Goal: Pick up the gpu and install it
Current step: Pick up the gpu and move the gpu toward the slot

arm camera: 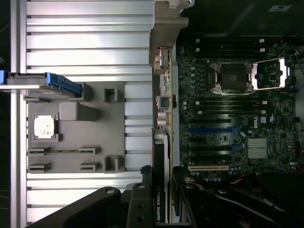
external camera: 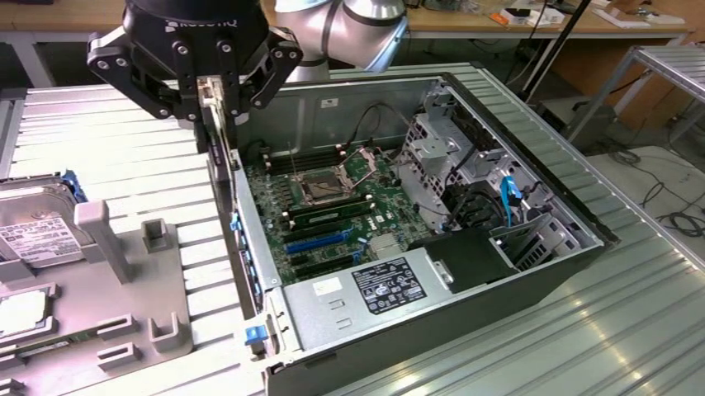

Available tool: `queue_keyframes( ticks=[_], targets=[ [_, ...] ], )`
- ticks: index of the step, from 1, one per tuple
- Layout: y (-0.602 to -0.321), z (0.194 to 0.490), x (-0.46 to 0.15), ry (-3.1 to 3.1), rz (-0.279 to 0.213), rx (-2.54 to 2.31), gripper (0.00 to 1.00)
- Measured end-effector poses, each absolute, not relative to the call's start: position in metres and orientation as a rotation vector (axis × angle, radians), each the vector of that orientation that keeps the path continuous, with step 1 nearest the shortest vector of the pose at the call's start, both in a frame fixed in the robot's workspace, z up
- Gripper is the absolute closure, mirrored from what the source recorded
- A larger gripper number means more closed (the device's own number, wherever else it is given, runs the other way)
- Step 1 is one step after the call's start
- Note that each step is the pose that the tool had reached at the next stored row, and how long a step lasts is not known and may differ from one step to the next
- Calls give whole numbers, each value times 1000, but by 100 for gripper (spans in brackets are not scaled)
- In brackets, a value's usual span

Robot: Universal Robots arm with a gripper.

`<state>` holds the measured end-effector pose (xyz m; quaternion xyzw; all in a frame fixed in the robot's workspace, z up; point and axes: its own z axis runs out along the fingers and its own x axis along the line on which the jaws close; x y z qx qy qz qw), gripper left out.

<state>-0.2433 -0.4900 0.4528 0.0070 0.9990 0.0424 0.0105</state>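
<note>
Gripper (external camera: pixel 215 99) clamped on the gpu (external camera: pixel 220 148); card upright, edge-on, above the open case (external camera: pixel 573 223) wall, which stands between it and the motherboard (external camera: pixel 330 198). Grey fixture tray (external camera: pixel 121 272) and hard drive (external camera: pixel 33 231) lie at the tabletop (external camera: pixel 617 313) edge, exterior view's left.

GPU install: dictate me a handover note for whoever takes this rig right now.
Hand: shut on the gpu, card held edge-down.
Gpu: in the air over the open computer case, at its wall on the exterior view's left, beside the motherboard.
Done: gpu picked up, off the gray holder tray.
Left: install; the card sits in no slot, blue slots bare.
</note>
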Motion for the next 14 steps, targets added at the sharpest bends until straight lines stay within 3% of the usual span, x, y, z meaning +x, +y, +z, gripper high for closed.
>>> queue_keyframes(
  ticks=[14],
  targets=[
    [-490,453,-217,3118,132,22,73]
  ],
)
